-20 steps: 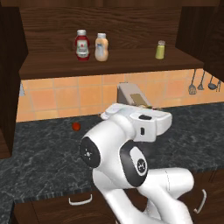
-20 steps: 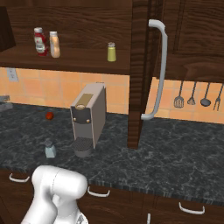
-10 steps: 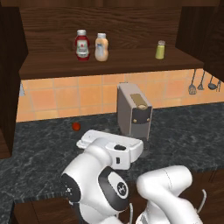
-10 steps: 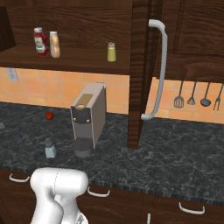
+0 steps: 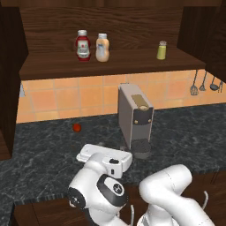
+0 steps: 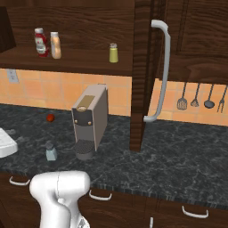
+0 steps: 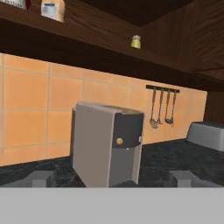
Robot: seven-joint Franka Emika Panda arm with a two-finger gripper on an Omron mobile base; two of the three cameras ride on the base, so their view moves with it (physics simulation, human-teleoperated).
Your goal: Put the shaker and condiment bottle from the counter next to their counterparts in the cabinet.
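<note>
The arm is folded low at the near counter edge, its white hand (image 5: pixel 104 158) lying roughly level over the dark counter (image 5: pixel 185 132) and facing the back wall. In the hand view the gripper (image 7: pixel 111 178) shows two grey fingertips (image 7: pixel 41 178) set far apart at the bottom, nothing between them, so the jaws are wide and empty. The grey coffee machine (image 5: pixel 135 119) stands straight ahead of the hand, mid-counter, with open counter to its left and right. The shaker (image 6: pixel 51 151) sits on the counter just left of the coffee machine base, near the front edge, visible in the right base view; in the left base view the hand covers that spot. A small red object (image 5: pixel 77 127) lies further left, near the tiled wall. Up in the cabinet (image 5: pixel 110 66) the condiment bottle (image 5: pixel 102 47) stands upright on the shelf just right of the red sauce bottle (image 5: pixel 82 45), close together. The yellow-green shaker (image 5: pixel 161 50) stands well to the right with free shelf on both sides. The open cabinet door (image 6: pixel 149 67) with long handle and hanging utensils (image 6: pixel 196 95) are clearest in the right base view.
</note>
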